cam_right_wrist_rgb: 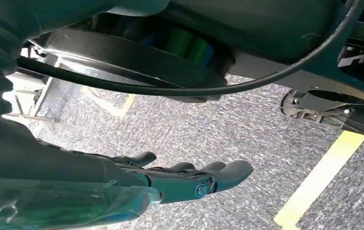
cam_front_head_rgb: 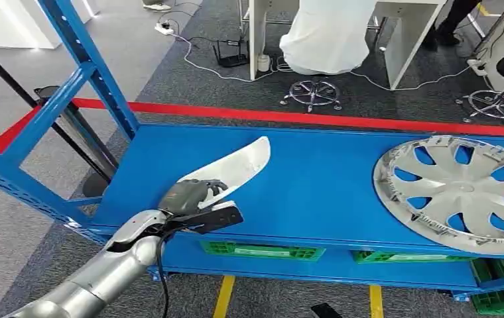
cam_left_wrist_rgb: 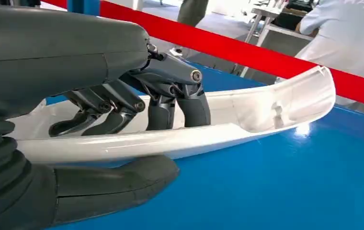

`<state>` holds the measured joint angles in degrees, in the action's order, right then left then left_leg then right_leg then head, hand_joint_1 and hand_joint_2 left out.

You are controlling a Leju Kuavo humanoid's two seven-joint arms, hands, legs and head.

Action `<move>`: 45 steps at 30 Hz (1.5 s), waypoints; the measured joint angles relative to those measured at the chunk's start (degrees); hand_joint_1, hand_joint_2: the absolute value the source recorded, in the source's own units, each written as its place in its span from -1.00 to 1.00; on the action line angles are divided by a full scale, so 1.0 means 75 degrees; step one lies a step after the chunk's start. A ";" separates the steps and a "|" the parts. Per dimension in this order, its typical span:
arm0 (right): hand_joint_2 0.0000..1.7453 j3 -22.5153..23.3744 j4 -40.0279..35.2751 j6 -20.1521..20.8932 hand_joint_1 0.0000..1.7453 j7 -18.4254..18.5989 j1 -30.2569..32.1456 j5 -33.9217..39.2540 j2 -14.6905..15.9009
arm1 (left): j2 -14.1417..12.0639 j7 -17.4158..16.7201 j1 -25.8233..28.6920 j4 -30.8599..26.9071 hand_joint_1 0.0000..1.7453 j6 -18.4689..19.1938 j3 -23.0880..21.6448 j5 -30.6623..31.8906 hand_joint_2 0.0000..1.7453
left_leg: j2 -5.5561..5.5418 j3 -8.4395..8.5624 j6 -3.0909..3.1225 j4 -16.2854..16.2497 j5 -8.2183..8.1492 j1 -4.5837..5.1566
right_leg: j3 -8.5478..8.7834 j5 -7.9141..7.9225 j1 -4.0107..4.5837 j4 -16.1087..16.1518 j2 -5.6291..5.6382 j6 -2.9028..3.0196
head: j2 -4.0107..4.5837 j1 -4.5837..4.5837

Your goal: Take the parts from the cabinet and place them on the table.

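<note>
The left hand's fingers (cam_left_wrist_rgb: 161,112) curl over the rim of the white curved trim part (cam_front_head_rgb: 236,165) with the thumb beneath, clamping its near end where it lies on the blue cabinet shelf (cam_front_head_rgb: 315,192), left of the silver wheel cover (cam_front_head_rgb: 458,192). The pick-up step looks underway. The right hand (cam_right_wrist_rgb: 180,179) hangs over the floor, fingers extended, holding nothing.

wheel cover (cam_front_head_rgb: 460,193) cut by right edge, fingers (cam_left_wrist_rgb: 161,112) partly behind trim piece (cam_left_wrist_rgb: 247,120)
</note>
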<state>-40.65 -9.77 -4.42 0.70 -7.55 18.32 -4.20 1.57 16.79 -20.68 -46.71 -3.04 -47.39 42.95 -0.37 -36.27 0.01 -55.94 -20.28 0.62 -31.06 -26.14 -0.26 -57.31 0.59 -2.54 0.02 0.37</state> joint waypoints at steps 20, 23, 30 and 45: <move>1.00 0.0000 0.0000 0.0003 -1.00 0.0000 0.0000 0.0000 0.0000 | 0.0000 0.0000 -0.0001 0.0003 1.00 0.0000 0.0000 0.0000 1.00 | 0.0000 0.0000 0.0000 0.0000 0.0001 0.0000 | 0.0000 0.0001 0.0000 0.0000 0.0000 0.0000 | 0.0000 0.0000; 1.00 0.0000 0.0000 0.0003 -1.00 0.0000 0.0000 0.0000 0.0000 | -0.0003 0.0000 -0.0001 0.0003 1.00 0.0000 0.0000 0.0000 1.00 | 0.0000 0.0000 0.0000 0.0000 0.0001 0.0001 | 0.0000 0.0002 -0.0001 0.0000 0.0000 -0.0001 | 0.0000 0.0003; 1.00 0.0000 0.0000 -0.0099 -1.00 -0.0070 0.0022 0.0041 0.0000 | -0.0209 0.0362 0.0402 -0.1002 -0.38 -0.1394 0.0050 0.0233 1.00 | 0.0003 -0.0022 -0.0006 0.0000 0.0009 0.0002 | -0.0032 0.0019 -0.0001 0.0000 0.0020 0.0008 | 0.0000 0.0006; 1.00 0.0003 0.0000 -0.0128 -1.00 -0.0093 0.0043 0.0055 0.0000 | -0.0886 -0.0009 0.0816 -0.3637 -0.38 -0.1612 0.0073 0.0402 1.00 | -0.0004 -0.0049 -0.0001 0.0000 0.0020 0.0002 | -0.0079 0.0022 0.0000 0.0000 -0.0012 0.0003 | 0.0000 0.0000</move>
<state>-40.63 -9.77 -5.38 0.00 -7.22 18.73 -4.20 -5.07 16.72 -14.56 -73.99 -15.13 -46.84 45.97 -0.40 -36.63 0.01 -55.94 -20.13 0.64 -31.65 -25.97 -0.26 -57.31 0.51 -2.52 0.02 0.37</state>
